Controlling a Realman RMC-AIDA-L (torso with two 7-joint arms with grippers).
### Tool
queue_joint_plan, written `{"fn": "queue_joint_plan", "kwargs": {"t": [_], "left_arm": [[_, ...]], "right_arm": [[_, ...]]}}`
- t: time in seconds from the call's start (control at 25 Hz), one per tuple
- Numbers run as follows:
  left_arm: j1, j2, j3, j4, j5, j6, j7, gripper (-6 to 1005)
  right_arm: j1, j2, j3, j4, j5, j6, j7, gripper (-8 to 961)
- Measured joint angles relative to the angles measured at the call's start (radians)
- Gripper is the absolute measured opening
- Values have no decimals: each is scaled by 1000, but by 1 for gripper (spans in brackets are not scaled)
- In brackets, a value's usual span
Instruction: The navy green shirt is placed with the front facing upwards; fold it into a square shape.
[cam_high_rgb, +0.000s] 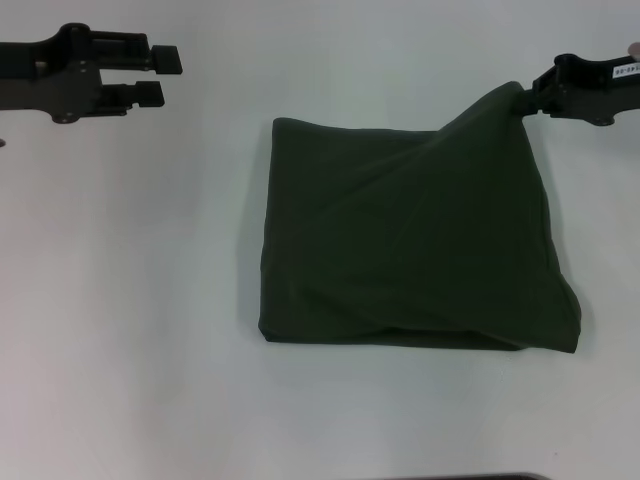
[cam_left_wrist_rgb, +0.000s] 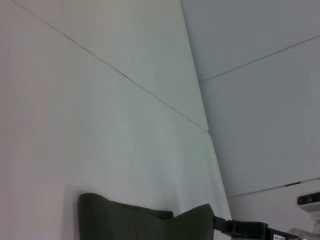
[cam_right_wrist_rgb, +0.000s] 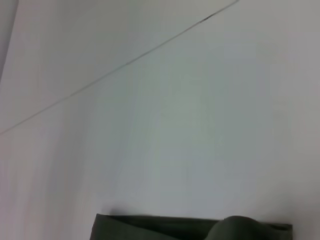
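Note:
The navy green shirt (cam_high_rgb: 410, 240) lies folded into a rough square in the middle of the white table, plain dark side up, no lettering showing. Its far right corner is lifted off the table, pinched by my right gripper (cam_high_rgb: 527, 97), which is shut on the cloth at the upper right. My left gripper (cam_high_rgb: 165, 77) hovers open at the far left, well away from the shirt, with nothing between its fingers. The left wrist view shows the shirt (cam_left_wrist_rgb: 145, 222) with the raised corner held by the right gripper (cam_left_wrist_rgb: 220, 225). A strip of the shirt (cam_right_wrist_rgb: 190, 227) shows in the right wrist view.
The white table (cam_high_rgb: 130, 300) spreads around the shirt on all sides. A thin seam line (cam_left_wrist_rgb: 125, 77) crosses the surface beyond the shirt. A dark edge (cam_high_rgb: 500, 477) shows at the near border of the head view.

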Motion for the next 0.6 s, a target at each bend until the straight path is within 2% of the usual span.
{"fn": "queue_joint_plan", "kwargs": {"t": [0.2,0.6], "left_arm": [[4,0,-2,6,0,0,1,567],[10,1,-4,8,0,0,3,567]], "right_arm": [[9,7,-32,11,0,23,0,-1],[13,7,-39,20,1,55,-1,16]]}}
